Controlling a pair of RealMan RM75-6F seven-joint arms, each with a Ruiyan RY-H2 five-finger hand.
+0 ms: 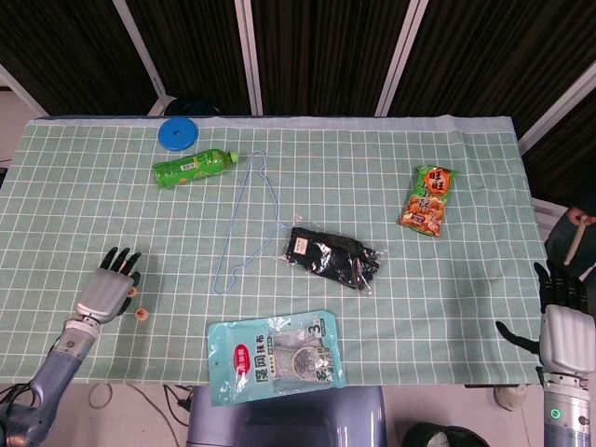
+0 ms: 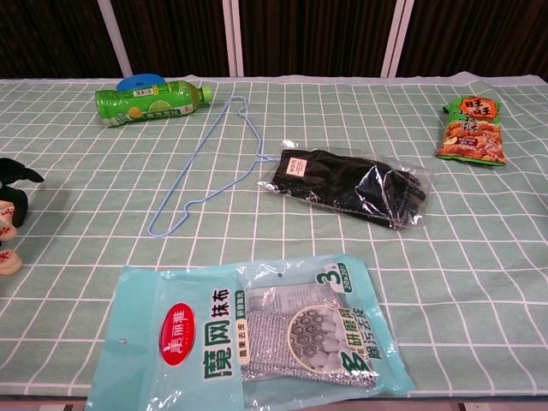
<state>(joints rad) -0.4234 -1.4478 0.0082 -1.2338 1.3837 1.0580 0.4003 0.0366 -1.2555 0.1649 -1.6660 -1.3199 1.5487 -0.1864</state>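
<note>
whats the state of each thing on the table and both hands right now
Green plastic bottle: lying on its side, capped.
Black gloves in clear bag: flat, sealed.
Teal cloth packet: flat, overhanging the edge.
Orange snack bag: flat.
Left hand: over two small round pieces.
Right hand: empty, off the table.

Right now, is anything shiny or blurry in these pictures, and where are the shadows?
Head view: even light, sharp, with a soft shadow beside the left hand. Chest view: glare on the plastic wrap of the black gloves and on the cleaning cloth pack; the green bottle far back looks a little softer, and the table edges bend slightly.
</note>
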